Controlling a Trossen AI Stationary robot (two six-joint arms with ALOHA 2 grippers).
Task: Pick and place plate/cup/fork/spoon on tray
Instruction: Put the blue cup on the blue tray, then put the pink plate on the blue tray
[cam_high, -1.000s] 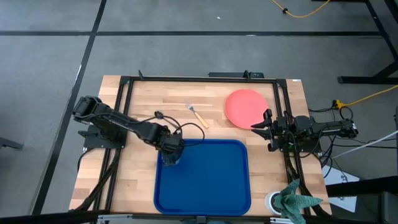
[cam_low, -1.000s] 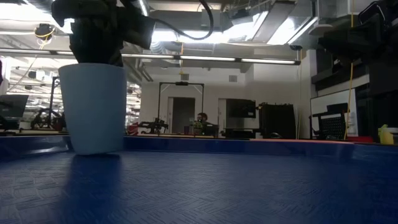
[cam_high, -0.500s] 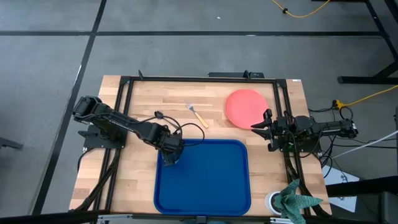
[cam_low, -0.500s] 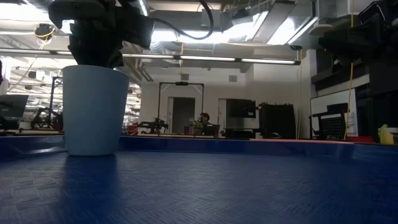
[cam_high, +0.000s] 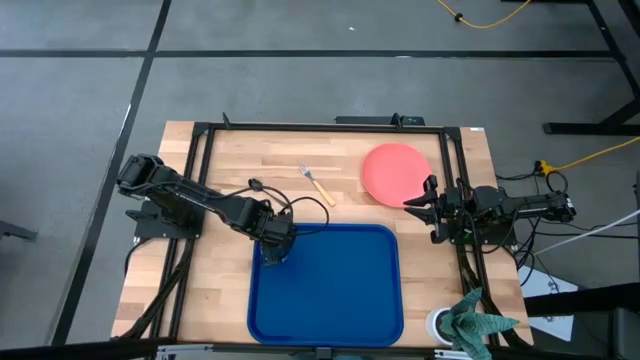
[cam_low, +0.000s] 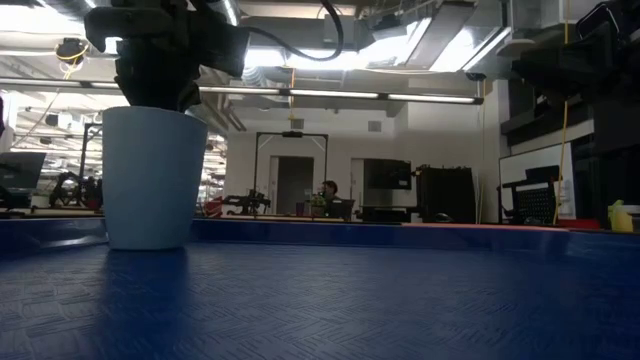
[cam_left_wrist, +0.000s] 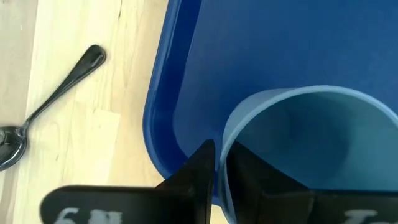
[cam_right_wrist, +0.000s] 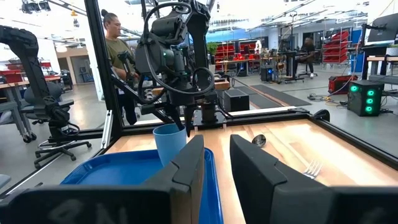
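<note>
The light-blue cup (cam_low: 152, 178) stands upright on the dark-blue tray (cam_high: 330, 300), in its far left corner, with its base on the tray floor. My left gripper (cam_high: 274, 247) is over the cup from above and shut on its rim. The salmon-pink plate (cam_high: 394, 171) lies flat on the table at the far right. My right gripper (cam_high: 412, 203) waits beside the plate, open and empty. The fork (cam_high: 319, 184) lies on the table beyond the tray. The dark spoon (cam_left_wrist: 55, 102) lies on the table beyond the tray's far rim. My left gripper holds the cup by its rim (cam_left_wrist: 222, 144), on the side nearest the tray's corner. One finger (cam_left_wrist: 198, 171) is outside the wall and one (cam_left_wrist: 252, 174) is inside. The fingers point down from above. The cup stands upright with its base on the tray floor.
A white container with a green plant (cam_high: 468, 320) sits at the table's near right corner. A black frame (cam_high: 320, 127) runs around the work area. A person (cam_right_wrist: 117, 43) stands beyond the table's left side. The tray floor (cam_high: 340, 290) right of the cup is bare.
The cup in my left gripper has shifted slightly along the tray floor and gone from a slight tilt to upright. The gripper stays shut on its rim.
</note>
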